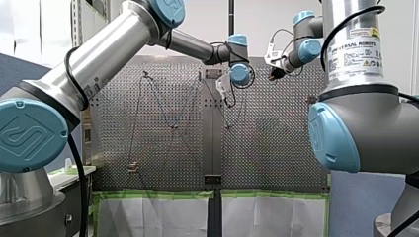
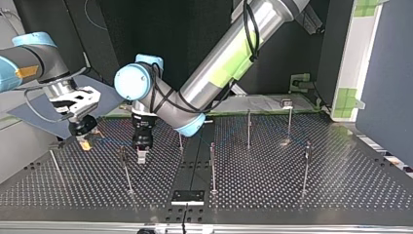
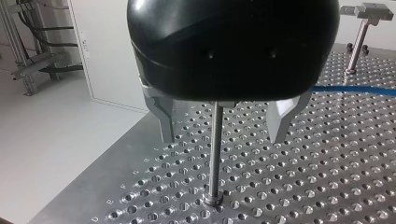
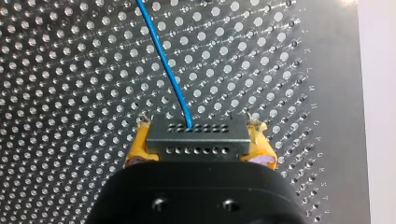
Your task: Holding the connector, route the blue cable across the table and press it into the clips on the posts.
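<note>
Connector (image 4: 194,133) is clamped in the right pincer (image 4: 200,144) between yellow pads (image 4: 135,150), at the top view's left, with the blue cable (image 4: 163,60) led away over the tabletop (image 4: 70,93). The left pincer (image 3: 223,135) is wide open and empty, straddling a post (image 3: 215,161). The post could be knocked by any sideways shift, and slack cable could miss its clip.

The cable (image 4: 168,70) is bright blue and the connector (image 4: 196,137) dull grey with two rows of small dark holes; my right gripper (image 4: 198,140) has yellow pads (image 4: 137,147) and a black housing. My left gripper (image 3: 224,137) is glossy black with bare silver fingers (image 3: 164,116), and the post (image 3: 215,154) is silver too. The table (image 3: 327,163) is silvery grey with an even grid of holes, edged in green tape (image 1: 158,194)
</note>
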Action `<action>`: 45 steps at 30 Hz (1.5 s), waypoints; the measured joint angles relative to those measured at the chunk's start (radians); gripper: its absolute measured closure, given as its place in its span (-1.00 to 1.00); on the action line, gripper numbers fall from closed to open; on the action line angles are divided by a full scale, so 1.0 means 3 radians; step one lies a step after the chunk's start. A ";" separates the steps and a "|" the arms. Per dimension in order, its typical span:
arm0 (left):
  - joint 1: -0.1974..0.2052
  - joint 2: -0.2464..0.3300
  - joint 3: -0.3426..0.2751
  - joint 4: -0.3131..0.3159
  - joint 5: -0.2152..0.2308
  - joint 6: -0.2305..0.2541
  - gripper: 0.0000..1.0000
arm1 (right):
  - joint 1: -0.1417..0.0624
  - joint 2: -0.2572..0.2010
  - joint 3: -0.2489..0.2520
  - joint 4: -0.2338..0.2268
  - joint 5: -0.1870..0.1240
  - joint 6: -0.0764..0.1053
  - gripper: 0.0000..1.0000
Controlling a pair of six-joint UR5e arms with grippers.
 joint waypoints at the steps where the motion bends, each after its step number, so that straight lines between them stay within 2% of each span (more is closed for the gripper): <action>1: 0.0000 0.0000 0.0000 0.0000 0.0000 0.0000 -0.90 | 0.0000 0.0000 0.0000 0.0000 0.0000 0.0000 1.00; 21: 0.0009 0.0000 0.0000 0.0006 0.0006 0.0000 -0.90 | 0.0000 0.0000 0.0000 0.0000 0.0000 0.0000 1.00; 40: 0.0080 -0.0002 0.0000 0.0054 0.0053 0.0001 -0.90 | 0.0000 0.0000 0.0000 0.0000 0.0000 0.0000 1.00; 45: 0.0129 -0.0005 0.0000 0.0090 0.0104 -0.0002 -0.90 | 0.0001 0.0000 0.0000 0.0000 -0.0001 0.0000 1.00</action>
